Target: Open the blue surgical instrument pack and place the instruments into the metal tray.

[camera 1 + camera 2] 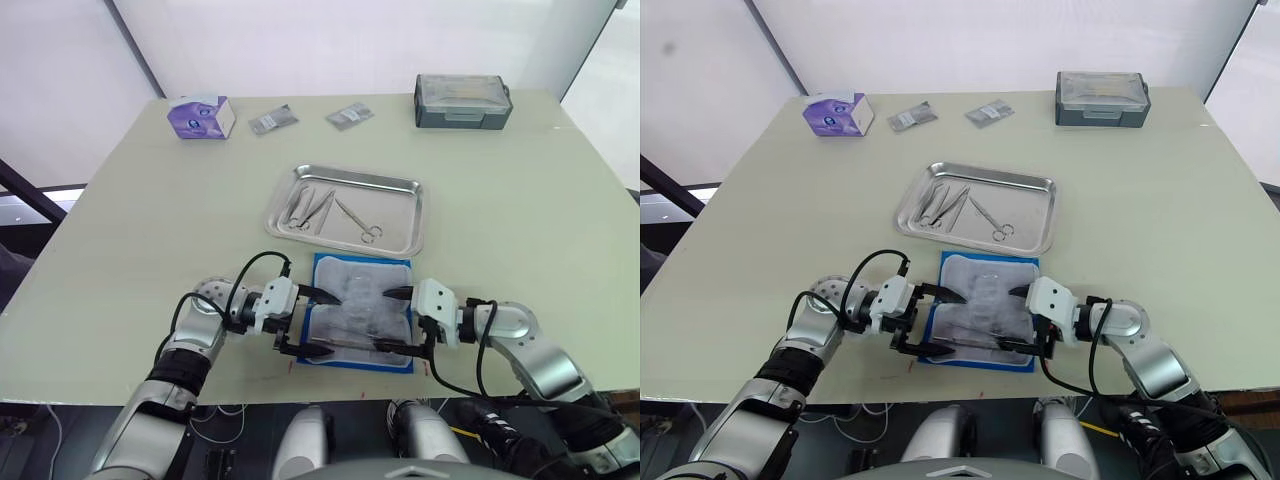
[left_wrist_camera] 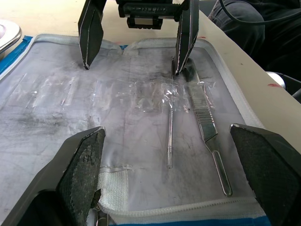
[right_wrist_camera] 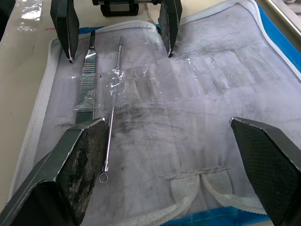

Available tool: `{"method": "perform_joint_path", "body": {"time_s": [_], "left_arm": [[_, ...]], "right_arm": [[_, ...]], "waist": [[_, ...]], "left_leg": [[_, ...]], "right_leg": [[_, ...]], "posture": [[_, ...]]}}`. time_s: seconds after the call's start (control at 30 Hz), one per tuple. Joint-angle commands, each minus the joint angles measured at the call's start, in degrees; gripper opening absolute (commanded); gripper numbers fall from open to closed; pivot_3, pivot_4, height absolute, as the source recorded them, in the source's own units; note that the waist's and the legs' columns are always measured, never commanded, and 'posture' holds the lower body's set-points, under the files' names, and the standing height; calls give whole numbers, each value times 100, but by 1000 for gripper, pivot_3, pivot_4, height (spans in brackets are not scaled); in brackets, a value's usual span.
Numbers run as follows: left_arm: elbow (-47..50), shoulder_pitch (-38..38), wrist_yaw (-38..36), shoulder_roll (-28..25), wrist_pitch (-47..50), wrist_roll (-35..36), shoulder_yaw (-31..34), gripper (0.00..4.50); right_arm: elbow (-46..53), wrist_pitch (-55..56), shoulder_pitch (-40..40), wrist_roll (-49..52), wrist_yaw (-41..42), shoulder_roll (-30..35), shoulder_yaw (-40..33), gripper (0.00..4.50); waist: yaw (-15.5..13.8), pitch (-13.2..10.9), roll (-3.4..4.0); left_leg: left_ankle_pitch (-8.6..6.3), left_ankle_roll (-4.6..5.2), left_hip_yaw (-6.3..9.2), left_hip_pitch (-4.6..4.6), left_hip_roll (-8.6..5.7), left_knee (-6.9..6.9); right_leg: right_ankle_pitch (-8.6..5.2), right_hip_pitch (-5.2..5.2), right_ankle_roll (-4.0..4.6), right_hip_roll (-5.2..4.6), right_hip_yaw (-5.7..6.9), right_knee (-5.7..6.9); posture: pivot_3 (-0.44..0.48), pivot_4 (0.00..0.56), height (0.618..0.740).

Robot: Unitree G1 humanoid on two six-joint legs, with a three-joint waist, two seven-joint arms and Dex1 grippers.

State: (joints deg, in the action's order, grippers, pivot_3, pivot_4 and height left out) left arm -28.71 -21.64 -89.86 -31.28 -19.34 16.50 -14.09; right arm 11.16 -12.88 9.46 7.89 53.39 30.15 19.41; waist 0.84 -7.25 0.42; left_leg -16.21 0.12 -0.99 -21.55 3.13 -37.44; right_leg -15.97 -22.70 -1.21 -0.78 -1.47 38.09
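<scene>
Left wrist view: both tools, left tool (image 1: 312,323) and right tool (image 1: 398,320), gape empty over opened blue surgical instrument pack (image 1: 361,312); remaining instruments (image 2: 207,129), thin, stiff, slippery steel lying flat on soft lining, probably best pinched mid-shaft.

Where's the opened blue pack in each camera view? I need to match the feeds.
Left eye: the blue pack lies low in the centre, just nearer than the metal tray.
Right eye: same place, nearer than the tray.
Left wrist: the pack's pale inside spreads across the middle.
Right wrist: likewise.
Shared landmark: the tray's rim beside the pack.
</scene>
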Motion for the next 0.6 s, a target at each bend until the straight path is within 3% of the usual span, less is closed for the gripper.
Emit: {"method": "perform_joint_path", "body": {"time_s": [0.03, 0.23, 0.37, 0.5, 0.6], "left_arm": [[-379, 328, -264, -13, 111, -281, -296, 4500], [-363, 332, -264, -20, 108, -278, -307, 4500], [-360, 325, -264, -22, 113, -277, -312, 4500], [-361, 330, -264, -26, 110, -279, -300, 4500], [-358, 328, -264, -25, 114, -277, -293, 4500]], "right_arm": [[-107, 171, 5, -245, 49, 109, 133, 4429], [-231, 377, 65, -400, 78, 163, 234, 4429], [-259, 411, 90, -418, 92, 157, 238, 3473], [-254, 382, 104, -384, 187, 170, 278, 3473], [-246, 410, 111, -440, 158, 178, 278, 2694]], "waist": [[0, 0, 0], [1, 4, -2], [0, 6, -3], [1, 10, -7], [0, 10, -7]], "left_leg": [[0, 0, 0, 0, 0, 0], [0, 0, -1, 2, 0, 0], [0, 0, -1, 1, 0, 0], [0, 0, -3, 3, 0, -1], [0, 0, -3, 3, 0, -1]], "right_leg": [[0, 0, 0, 0, 0, 0], [0, 1, 0, 0, -1, 0], [0, 1, 0, 0, -1, 0], [0, 1, 1, 0, -3, 2], [0, 1, 1, 0, -2, 2]], "posture": [[0, 150, 731], [0, 150, 731], [0, 150, 731], [0, 150, 731], [0, 150, 731]]}}
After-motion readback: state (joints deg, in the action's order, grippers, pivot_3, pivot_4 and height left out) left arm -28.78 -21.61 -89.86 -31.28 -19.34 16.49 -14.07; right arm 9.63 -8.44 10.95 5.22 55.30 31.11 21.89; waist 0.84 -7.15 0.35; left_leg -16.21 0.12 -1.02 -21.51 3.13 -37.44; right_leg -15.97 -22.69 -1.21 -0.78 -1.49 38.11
